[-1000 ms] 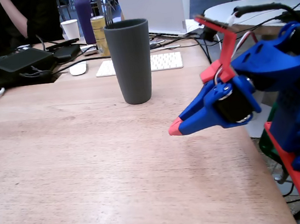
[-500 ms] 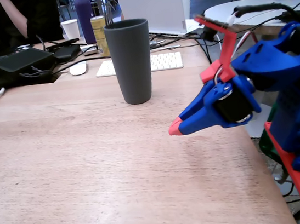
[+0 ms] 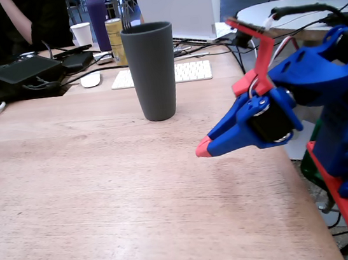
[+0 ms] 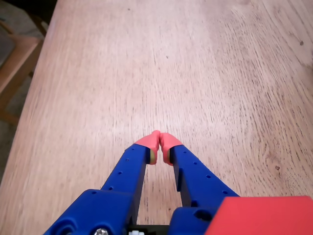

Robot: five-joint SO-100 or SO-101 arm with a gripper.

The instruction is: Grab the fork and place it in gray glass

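Fixed view, left to right: gray glass [image 3: 151, 71] stands upright mid-tabletop [image 3: 93, 198], with fork [image 3: 125, 16] tines just showing above its far rim, so the fork seems already inside. End effector [image 3: 203, 149] hangs well to the right, above bare wood, tips pressed together and holding nothing; the wrist view agrees [image 4: 159, 142]. Judgement: placement looks complete; keep clear of the glass so it isn't tipped.

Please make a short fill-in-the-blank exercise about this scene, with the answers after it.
1. The blue gripper with red tips has its jaws ____.
2. The tines of the silver metal fork stick up from inside the tall dark-gray ____.
3. The jaws hold ____.
4. The gray glass stands upright on the ____ table.

Answers: shut; glass; nothing; wooden
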